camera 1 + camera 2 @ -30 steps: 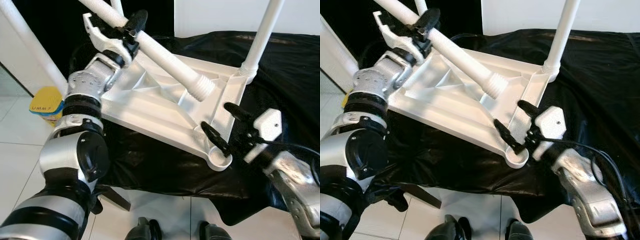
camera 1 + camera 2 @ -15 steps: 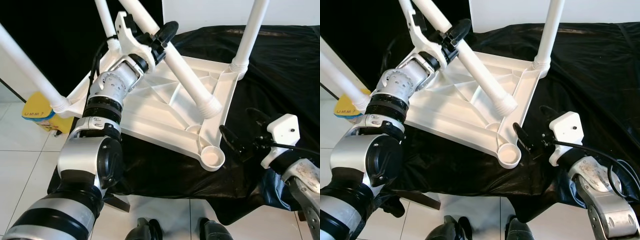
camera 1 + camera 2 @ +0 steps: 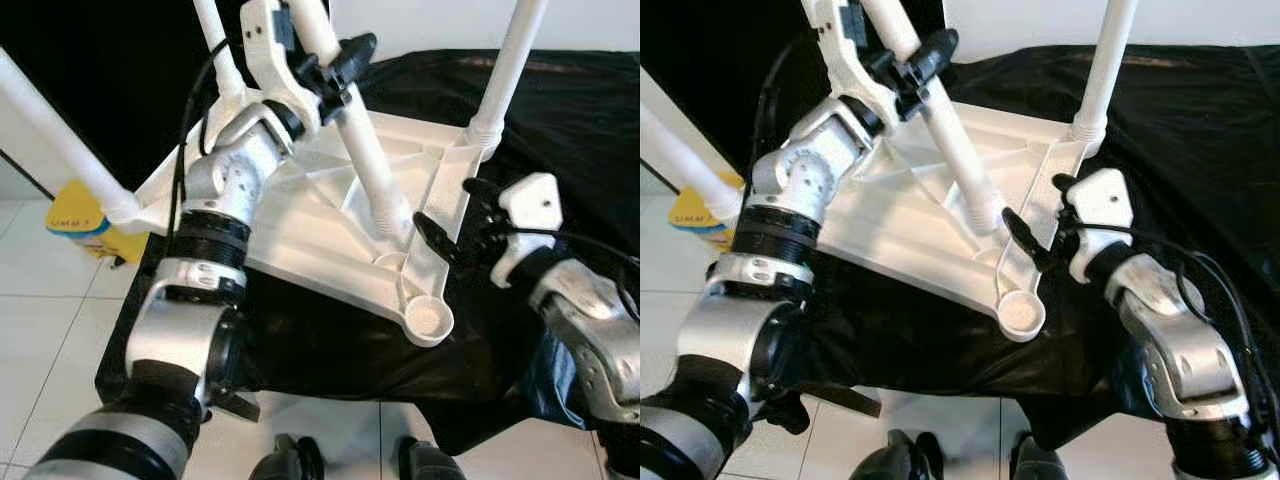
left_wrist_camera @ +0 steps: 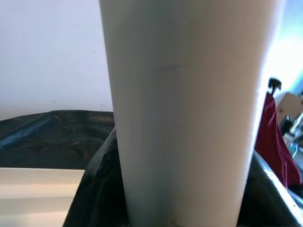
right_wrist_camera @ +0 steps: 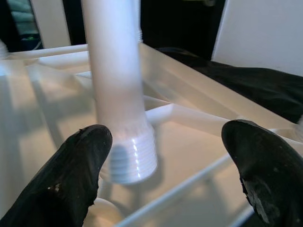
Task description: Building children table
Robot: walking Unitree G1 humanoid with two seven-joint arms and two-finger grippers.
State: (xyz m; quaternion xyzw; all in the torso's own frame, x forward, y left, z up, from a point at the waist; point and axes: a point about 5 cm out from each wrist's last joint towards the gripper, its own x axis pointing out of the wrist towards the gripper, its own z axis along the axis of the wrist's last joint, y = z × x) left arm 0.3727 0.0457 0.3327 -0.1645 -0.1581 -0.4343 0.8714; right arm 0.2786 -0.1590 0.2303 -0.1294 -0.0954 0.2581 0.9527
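Both end effectors (image 3: 325, 75) (image 3: 447, 215) at table leg (image 3: 365, 160)

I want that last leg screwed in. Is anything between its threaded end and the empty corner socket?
The right gripper, open, stands at the tabletop's rim beside the leg's threaded end, not between it and the socket. The left gripper holds the leg; its end hangs just above the tabletop, short of the socket.

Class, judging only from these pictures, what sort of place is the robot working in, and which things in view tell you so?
Probably a room in a home, used for furniture assembly: pale floor tiles, a plain white wall, and an upturned white table top lying on a black sheet.
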